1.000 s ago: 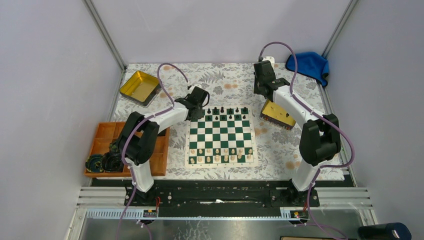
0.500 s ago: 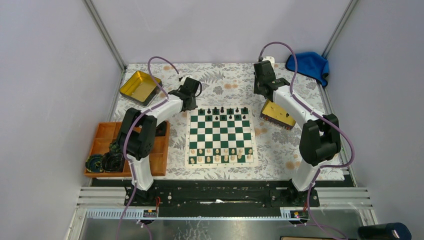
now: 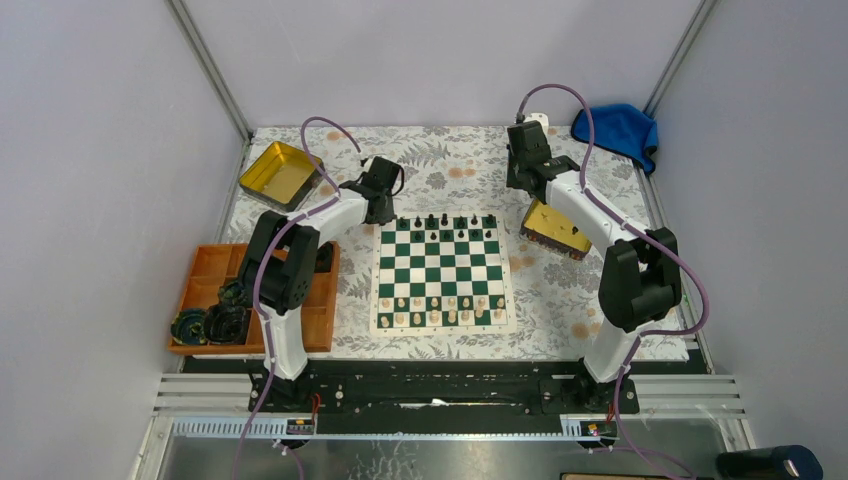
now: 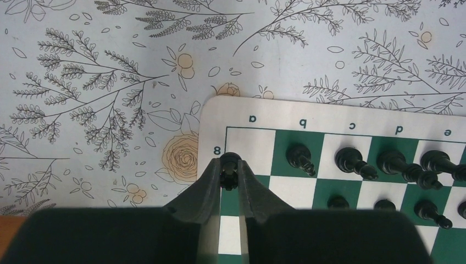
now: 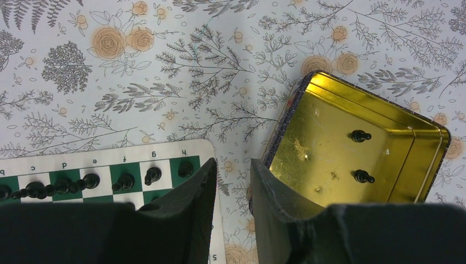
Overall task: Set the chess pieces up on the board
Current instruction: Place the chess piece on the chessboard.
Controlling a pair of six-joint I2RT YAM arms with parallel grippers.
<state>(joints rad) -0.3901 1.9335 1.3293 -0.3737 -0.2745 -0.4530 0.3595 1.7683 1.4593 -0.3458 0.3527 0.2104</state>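
Observation:
The board lies mid-table, with black chess pieces along its far rows and cream pieces along the near rows. My left gripper hangs at the board's far left corner, shut on a small black chess piece over the corner square beside the printed 8. I cannot tell whether the piece touches the board. Other black pieces stand along that row. My right gripper is open and holds nothing, over the cloth between the board's far right corner and a gold tin holding two black pieces.
An orange compartment tray sits at the near left under the left arm. A second gold tin stands at the back left. A blue cloth lies in the back right corner. A floral cloth covers the table.
The left gripper has moved back and a little left to the board's far left corner with the black piece in its jaws. The right arm has not moved.

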